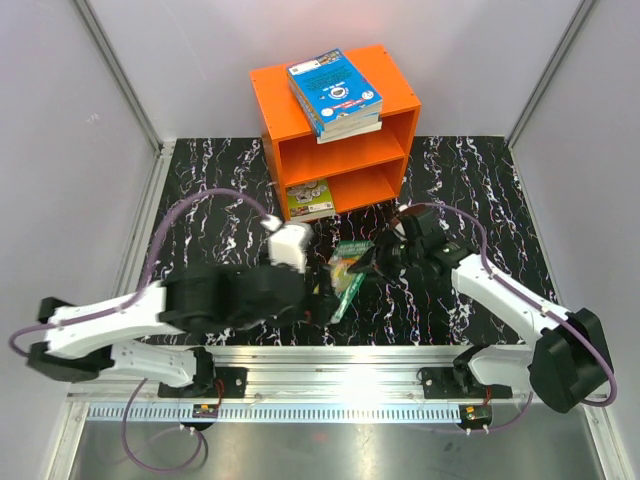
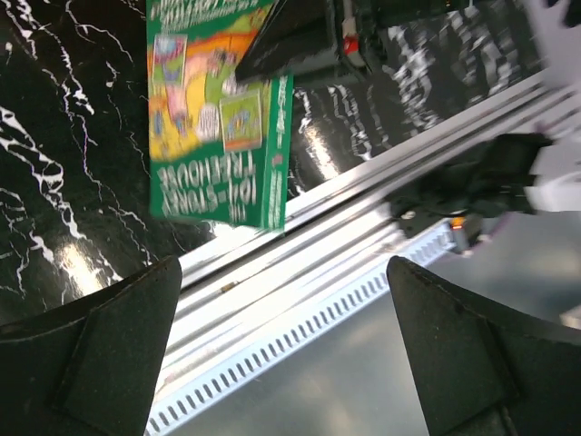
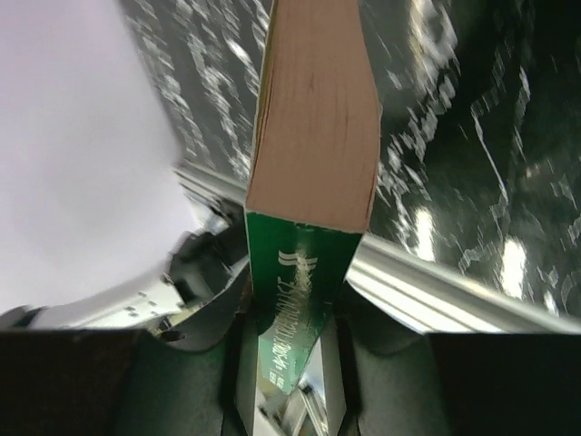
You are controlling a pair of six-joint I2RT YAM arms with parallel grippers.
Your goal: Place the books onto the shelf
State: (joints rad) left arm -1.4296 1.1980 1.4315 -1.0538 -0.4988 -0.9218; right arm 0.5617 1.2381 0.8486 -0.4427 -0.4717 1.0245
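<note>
A green "Treehouse" book (image 1: 349,277) hangs tilted above the black marbled table (image 1: 200,190), between the two arms. My right gripper (image 1: 373,262) is shut on it; in the right wrist view the fingers (image 3: 238,313) press both covers, with the green spine (image 3: 295,291) and page edge between them. My left gripper (image 1: 322,298) is open just left of the book, and its fingers (image 2: 109,345) have nothing between them. The left wrist view shows the book's cover (image 2: 218,118) higher up. The orange shelf (image 1: 268,110) carries a stack of blue books (image 1: 335,92) on top and a green book (image 1: 308,198) in its lower compartment.
An aluminium rail (image 1: 340,362) with both arm bases runs along the near table edge. White walls (image 1: 70,150) close in the left, right and back sides. The shelf stands at the back centre, and its upper compartment (image 1: 345,150) shows no book.
</note>
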